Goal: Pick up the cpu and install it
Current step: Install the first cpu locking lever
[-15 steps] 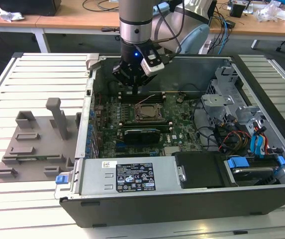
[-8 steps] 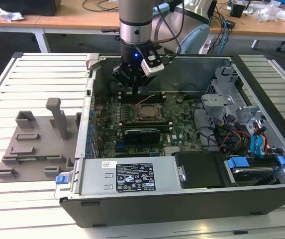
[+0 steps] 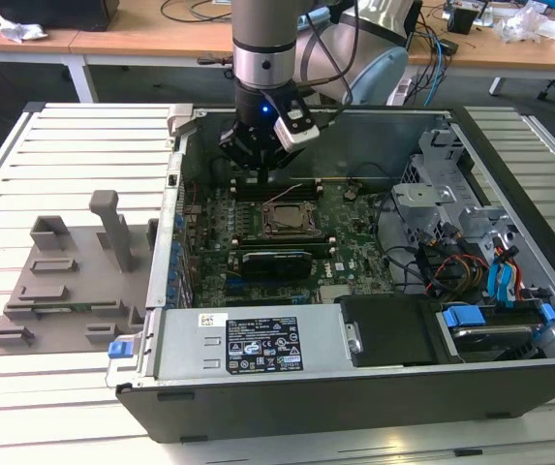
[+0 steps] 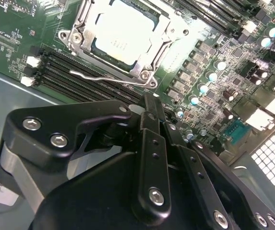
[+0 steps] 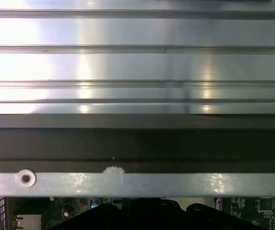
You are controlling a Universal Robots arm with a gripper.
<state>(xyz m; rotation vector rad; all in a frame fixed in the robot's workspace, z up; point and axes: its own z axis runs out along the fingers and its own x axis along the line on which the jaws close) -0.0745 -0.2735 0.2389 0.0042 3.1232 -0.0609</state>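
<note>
The cpu [image 4: 122, 34], a flat square chip with a silver-grey top, lies in the motherboard socket inside the open computer case, with the socket's metal frame [image 4: 149, 62] around it. A thin wire lever [image 4: 106, 76] runs along the socket's edge. In the exterior view the cpu [image 3: 287, 219] sits mid-board. My gripper [image 3: 259, 172] hangs just behind it over the memory slots, apart from the chip. In the second wrist view my gripper [image 4: 152, 104] is shut, and nothing is between its black fingers.
A grey plastic fixture tray [image 3: 64, 281] lies on the slatted table at the exterior view's left. Inside the case are the power supply [image 3: 258, 344], a drive cage [image 3: 432, 199] and coloured cables [image 3: 461, 266]. The case wall [image 5: 137, 184] stands close to my gripper.
</note>
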